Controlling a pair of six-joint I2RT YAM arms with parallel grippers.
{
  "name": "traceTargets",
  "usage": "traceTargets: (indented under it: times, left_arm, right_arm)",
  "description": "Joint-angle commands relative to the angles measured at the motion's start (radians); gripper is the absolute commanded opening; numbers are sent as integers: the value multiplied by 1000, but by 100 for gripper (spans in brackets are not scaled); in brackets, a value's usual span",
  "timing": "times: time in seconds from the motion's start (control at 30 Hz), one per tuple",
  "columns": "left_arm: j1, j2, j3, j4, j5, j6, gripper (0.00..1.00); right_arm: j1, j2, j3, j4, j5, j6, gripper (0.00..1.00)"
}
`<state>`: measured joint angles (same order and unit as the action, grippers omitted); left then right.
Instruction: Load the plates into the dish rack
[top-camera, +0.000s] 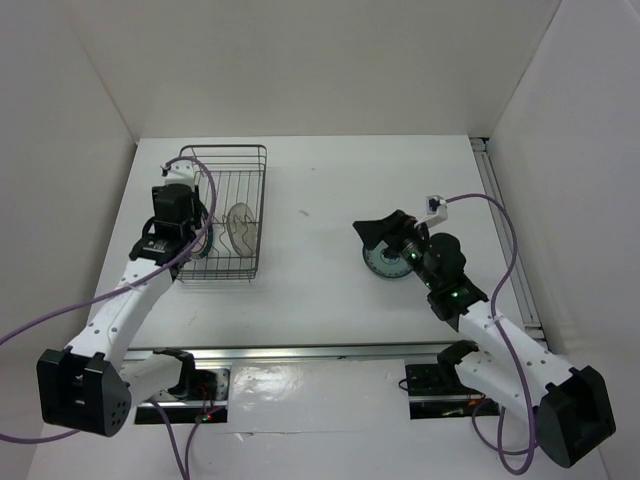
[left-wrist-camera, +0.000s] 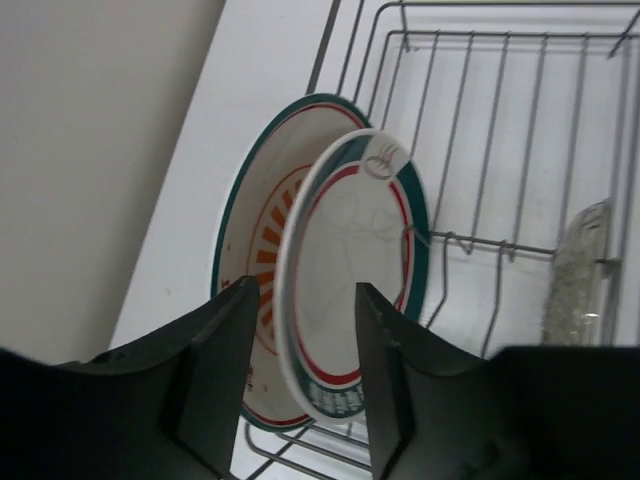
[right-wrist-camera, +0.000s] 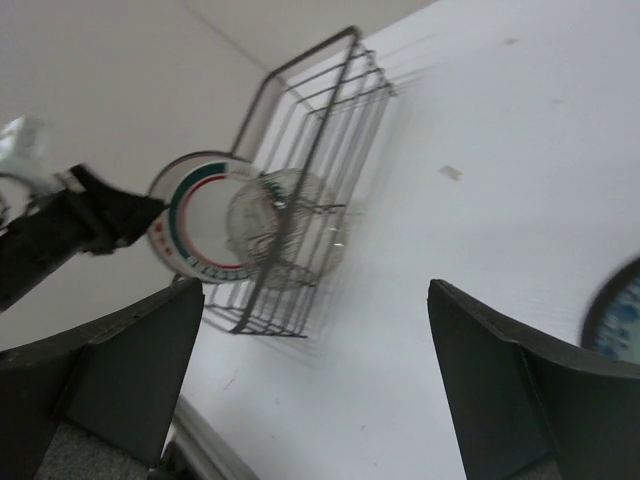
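Observation:
The dish rack (top-camera: 226, 150) stands at the back left. In the left wrist view the white plate with the orange pattern (left-wrist-camera: 258, 240) and the red-and-teal ringed plate (left-wrist-camera: 350, 250) stand upright side by side in it. My left gripper (left-wrist-camera: 305, 290) is open, its fingers astride the ringed plate's lower rim. The grey plate (left-wrist-camera: 580, 270) stands further right in the rack (left-wrist-camera: 470, 130). The blue-green plate (top-camera: 382, 264) lies flat on the table. My right gripper (top-camera: 385, 240) is high above the table, wide open and empty (right-wrist-camera: 312, 290); the plate shows at the frame edge (right-wrist-camera: 620, 320).
White walls close in the table on the left, back and right. The rack (right-wrist-camera: 310, 150) sits near the left wall. A metal rail (top-camera: 330, 352) runs along the near edge by the arm bases. A purple cable (top-camera: 500, 215) loops off the right wrist.

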<state>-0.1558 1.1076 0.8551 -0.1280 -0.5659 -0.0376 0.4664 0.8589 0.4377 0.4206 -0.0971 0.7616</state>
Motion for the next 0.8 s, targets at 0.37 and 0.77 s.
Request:
traceTargets:
  times: [0.37, 0.77]
  left_arm:
    - [1, -152, 137, -25, 765, -202, 100]
    - [1, -61, 190, -15, 1206, -235, 100]
  right_arm:
    - [-6, 91, 66, -740, 589, 332, 100]
    - [-18, 264, -70, -384, 563, 410, 88]
